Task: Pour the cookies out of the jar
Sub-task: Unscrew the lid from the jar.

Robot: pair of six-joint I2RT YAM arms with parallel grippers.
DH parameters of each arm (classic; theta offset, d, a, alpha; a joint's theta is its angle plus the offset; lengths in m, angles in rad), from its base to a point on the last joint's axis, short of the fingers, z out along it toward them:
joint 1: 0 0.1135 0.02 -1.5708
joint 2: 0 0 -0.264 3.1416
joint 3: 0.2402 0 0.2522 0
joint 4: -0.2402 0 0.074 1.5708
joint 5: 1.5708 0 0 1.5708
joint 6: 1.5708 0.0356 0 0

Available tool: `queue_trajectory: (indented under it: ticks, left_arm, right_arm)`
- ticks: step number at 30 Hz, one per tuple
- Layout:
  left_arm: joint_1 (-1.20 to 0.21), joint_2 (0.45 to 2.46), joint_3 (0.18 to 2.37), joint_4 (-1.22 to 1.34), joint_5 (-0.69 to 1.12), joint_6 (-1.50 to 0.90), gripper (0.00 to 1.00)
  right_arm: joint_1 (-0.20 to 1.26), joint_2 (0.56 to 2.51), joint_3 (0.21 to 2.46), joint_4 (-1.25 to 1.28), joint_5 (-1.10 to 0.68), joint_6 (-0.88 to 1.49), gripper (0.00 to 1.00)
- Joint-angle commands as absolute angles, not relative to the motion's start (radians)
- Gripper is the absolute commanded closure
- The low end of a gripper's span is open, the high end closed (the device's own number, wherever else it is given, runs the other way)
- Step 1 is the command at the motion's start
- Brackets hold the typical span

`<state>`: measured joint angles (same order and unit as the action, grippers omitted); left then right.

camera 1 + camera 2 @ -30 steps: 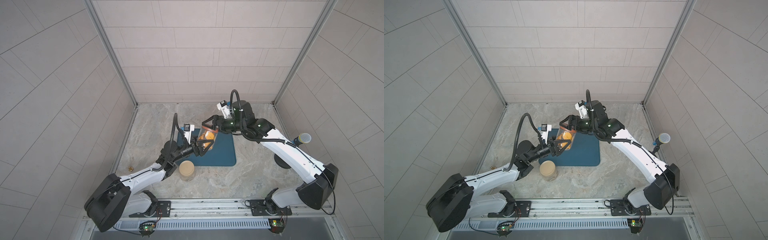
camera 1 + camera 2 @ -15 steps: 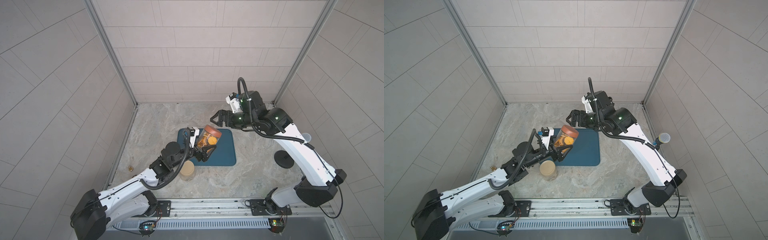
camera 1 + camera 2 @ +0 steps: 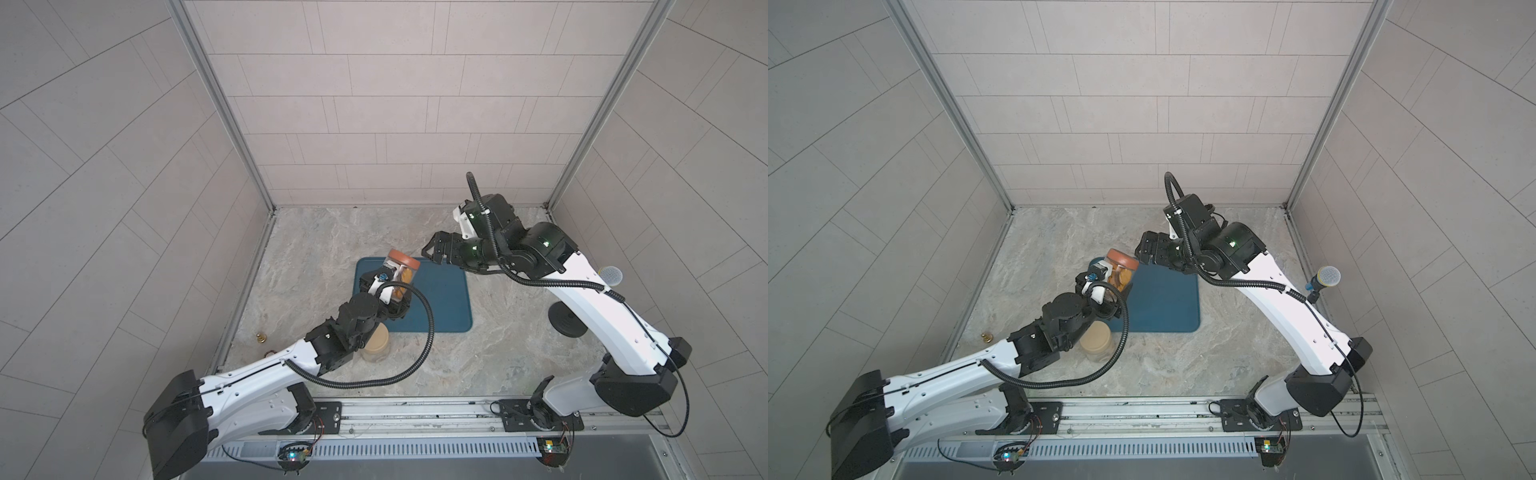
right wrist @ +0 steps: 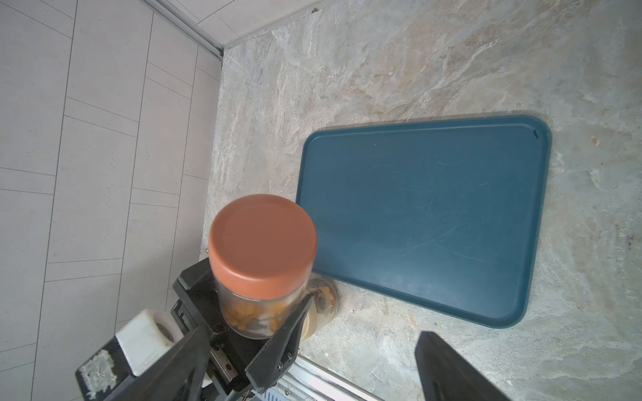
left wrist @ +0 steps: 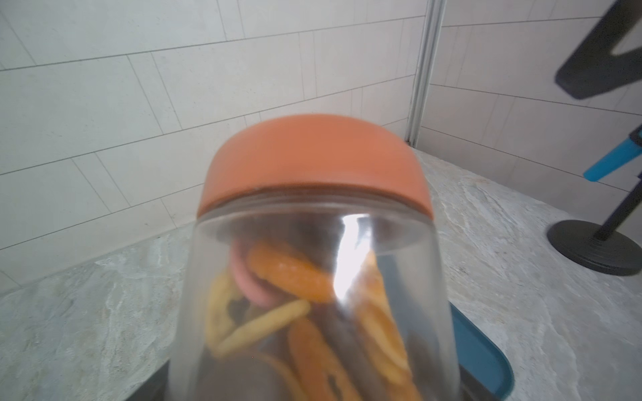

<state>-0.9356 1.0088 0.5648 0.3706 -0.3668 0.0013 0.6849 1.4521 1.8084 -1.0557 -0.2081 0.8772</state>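
Two pincers in play: left pincer [image 4: 248, 295] clamps the jar [image 5: 312, 312] by the tray's [image 4: 434, 215] corner; right pincer [image 3: 433, 250], open, should square onto the lid [image 4: 262, 239] before twisting.

The jar [image 3: 400, 274] is clear, with a flat orange-brown lid [image 4: 263, 239] closed on it. It is clamped low on its body between the left fingers [image 4: 285, 336] and raised roughly upright, lid uppermost, near the left end of the blue tray [image 3: 440, 299]. The cookies [image 5: 288, 274] are all inside, piled in its lower part. Most are orange-yellow rounds, one is pink and some are dark.
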Motion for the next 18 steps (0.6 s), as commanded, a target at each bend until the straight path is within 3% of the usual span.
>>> queue_trajectory:
  ticks: [1,6,12,18]
  left_arm:
    - [-0.941,0.933,0.538,0.591,-0.265,0.002,1.00]
    - [-0.939,0.916,0.523,0.630,-0.083,-0.057,1.00]
    - [-0.939,0.935,0.523,0.652,-0.069,-0.091,1.00]
    - [-0.940,0.949,0.532,0.658,-0.067,-0.096,1.00]
  right_arm:
    - [0.701,1.457,1.822,-1.044,-0.174,0.926,0.03]
    - [0.718,1.441,1.755,-0.940,-0.215,0.952,0.03]
    - [0.740,1.442,1.715,-0.846,-0.251,1.001,0.01]
    - [0.775,1.448,1.708,-0.875,-0.163,1.055,0.01]
